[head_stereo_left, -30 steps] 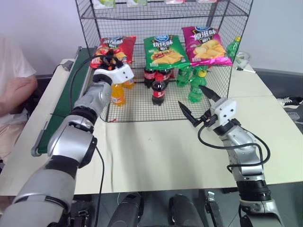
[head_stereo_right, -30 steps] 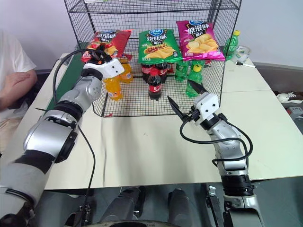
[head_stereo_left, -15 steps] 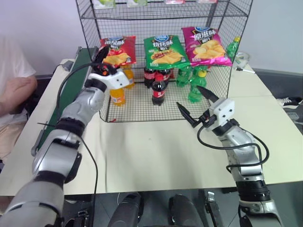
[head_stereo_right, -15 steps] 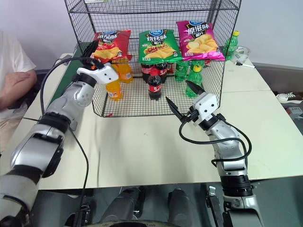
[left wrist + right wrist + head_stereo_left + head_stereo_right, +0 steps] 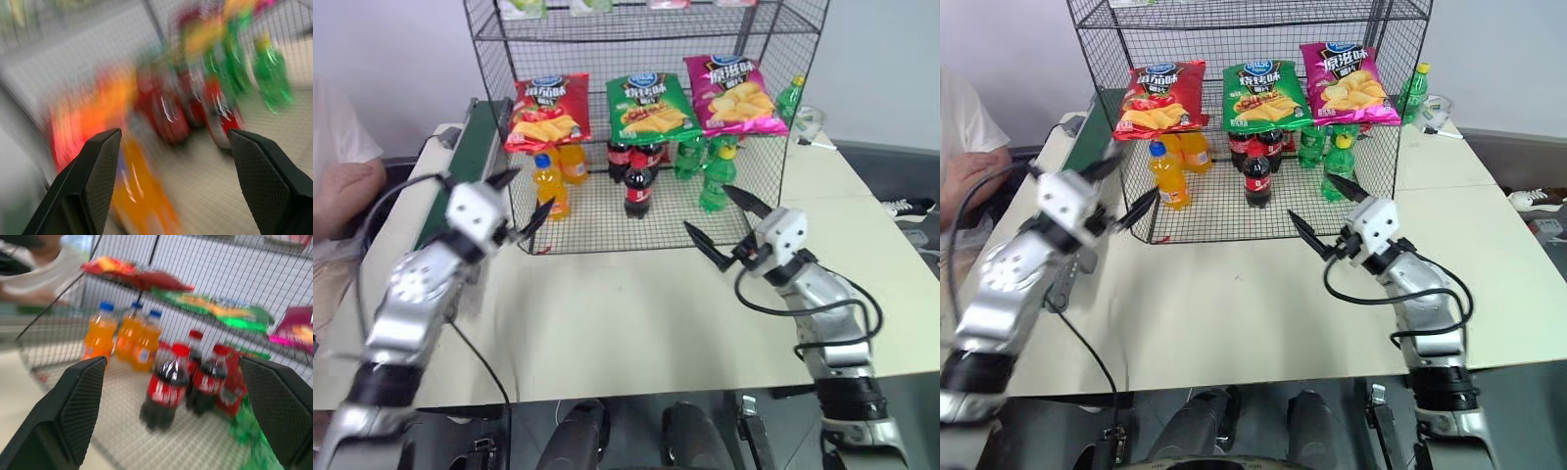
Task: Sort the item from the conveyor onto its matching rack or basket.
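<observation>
The item, a red chip bag [image 5: 546, 108], lies on the rack's [image 5: 499, 59] middle shelf at its left end, beside a green bag [image 5: 651, 106] and a magenta bag [image 5: 736, 93]. My left gripper [image 5: 521, 199] hangs open and empty outside the rack's front left corner, below the red bag and apart from it. My right gripper [image 5: 710, 213] is open and empty too, in front of the rack's right half; its wrist view looks in at the red bag [image 5: 142, 278]. The conveyor [image 5: 468, 147], a dark green belt, runs along the table's left side behind my left arm.
On the rack's bottom tier stand orange juice bottles [image 5: 548, 186], cola bottles [image 5: 638, 181] and green bottles [image 5: 715, 176]. A person's arm [image 5: 342, 181] rests at the far left beside the conveyor. A green bottle [image 5: 790, 98] stands on the table right of the rack.
My left gripper let go of the red bag on the shelf, opened partway, and drew back and down out of the rack to the left. The right gripper hardly shifted.
</observation>
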Controlling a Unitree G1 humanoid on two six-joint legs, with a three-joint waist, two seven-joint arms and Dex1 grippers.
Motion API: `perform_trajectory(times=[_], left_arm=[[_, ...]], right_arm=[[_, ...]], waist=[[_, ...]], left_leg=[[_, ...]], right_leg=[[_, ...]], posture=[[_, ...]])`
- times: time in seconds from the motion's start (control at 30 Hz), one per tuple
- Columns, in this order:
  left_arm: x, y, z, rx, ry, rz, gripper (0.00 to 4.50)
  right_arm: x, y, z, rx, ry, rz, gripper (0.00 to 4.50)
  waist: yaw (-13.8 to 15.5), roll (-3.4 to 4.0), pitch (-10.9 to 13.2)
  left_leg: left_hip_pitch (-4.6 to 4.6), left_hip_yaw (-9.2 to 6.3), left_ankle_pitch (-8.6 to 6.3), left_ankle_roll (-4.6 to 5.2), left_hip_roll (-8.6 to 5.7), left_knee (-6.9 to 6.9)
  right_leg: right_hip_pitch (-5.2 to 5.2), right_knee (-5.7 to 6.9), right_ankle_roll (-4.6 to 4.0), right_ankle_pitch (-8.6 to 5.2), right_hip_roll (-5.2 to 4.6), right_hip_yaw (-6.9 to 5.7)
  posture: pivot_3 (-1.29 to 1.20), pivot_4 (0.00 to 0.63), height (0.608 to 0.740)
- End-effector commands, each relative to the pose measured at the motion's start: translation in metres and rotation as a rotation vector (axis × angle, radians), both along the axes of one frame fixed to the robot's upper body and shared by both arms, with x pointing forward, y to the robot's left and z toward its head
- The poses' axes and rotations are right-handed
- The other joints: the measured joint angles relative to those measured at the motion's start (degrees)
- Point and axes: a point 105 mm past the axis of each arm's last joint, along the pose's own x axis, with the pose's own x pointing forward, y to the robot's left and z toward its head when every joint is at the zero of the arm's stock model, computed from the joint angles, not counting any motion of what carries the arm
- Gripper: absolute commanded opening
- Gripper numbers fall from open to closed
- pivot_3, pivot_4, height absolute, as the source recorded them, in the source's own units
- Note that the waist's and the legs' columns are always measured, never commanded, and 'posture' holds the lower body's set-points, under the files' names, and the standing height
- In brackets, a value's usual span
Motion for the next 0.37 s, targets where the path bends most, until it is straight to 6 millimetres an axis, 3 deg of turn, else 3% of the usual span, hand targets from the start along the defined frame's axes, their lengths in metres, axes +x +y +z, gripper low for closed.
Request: perform_trajectory(times=[0.03,0.23,0.37], left_arm=[[-0.022,0.021,0.017,-0.042,0.011,-0.005,3.6],[-0.04,0.064,0.016,0.01,0.044,0.083,3.6],[-0.04,0.079,0.005,0.093,0.071,0.122,3.6]], right_arm=[[-0.019,-0.008,0.013,-0.025,0.014,0.103,4.5],[-0.028,-0.039,0.01,-0.098,0.112,0.082,4.5],[-0.027,-0.045,0.008,-0.134,0.115,0.07,4.5]], waist=[[0.28,-0.03,0.03],[1.86,-0.02,0.03],[1.82,-0.01,0.02]], left_leg=[[-0.01,0.0,0.0,0.0,0.01,0.0],[0.03,-0.04,-0.09,-0.03,0.06,0.15],[0.03,0.0,-0.12,-0.06,0.08,0.11]], right_leg=[[0.0,0.0,-0.01,0.0,0.0,0.0],[0.31,-0.25,-0.38,-0.21,-0.1,-0.09],[0.32,-0.36,-0.39,-0.2,-0.12,-0.09]], posture=[[0.0,0.15,0.74],[0.0,0.15,0.74],[0.0,0.15,0.74]])
